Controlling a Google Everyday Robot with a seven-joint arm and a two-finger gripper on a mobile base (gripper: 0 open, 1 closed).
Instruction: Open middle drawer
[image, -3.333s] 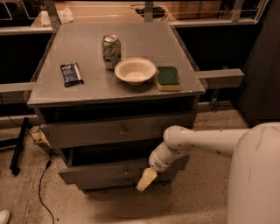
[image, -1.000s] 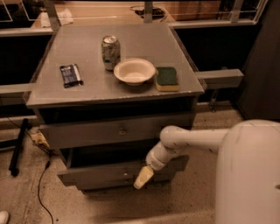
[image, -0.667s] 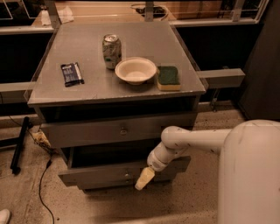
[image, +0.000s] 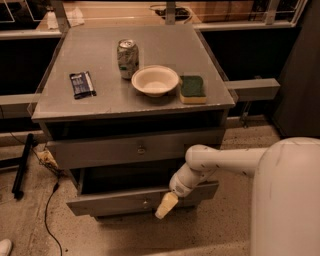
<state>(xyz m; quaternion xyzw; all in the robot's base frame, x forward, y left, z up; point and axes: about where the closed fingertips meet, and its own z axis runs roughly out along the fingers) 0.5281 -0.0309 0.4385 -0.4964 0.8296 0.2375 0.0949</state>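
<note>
The middle drawer (image: 115, 202) is the lower grey front with a small central knob (image: 145, 202). It stands pulled out from the cabinet, and its dark inside shows above the front. My gripper (image: 165, 206) hangs on the white arm (image: 220, 161) just in front of that drawer's front face, a little right of the knob and low down. One cream-coloured finger (image: 166, 204) points down and to the left.
Above it is a wider grey drawer front (image: 100, 150) with its own knob. On the cabinet top (image: 95, 107) lie a dark wrapped bar (image: 82, 84), a soda can (image: 127, 58), a white bowl (image: 155, 80) and a green sponge (image: 192, 88). A cable (image: 50, 205) runs over the floor at the left.
The gripper stays almost where it was, but the drawer has come out a little further. My white body fills slightly more of the right side than 3.3 s ago.
</note>
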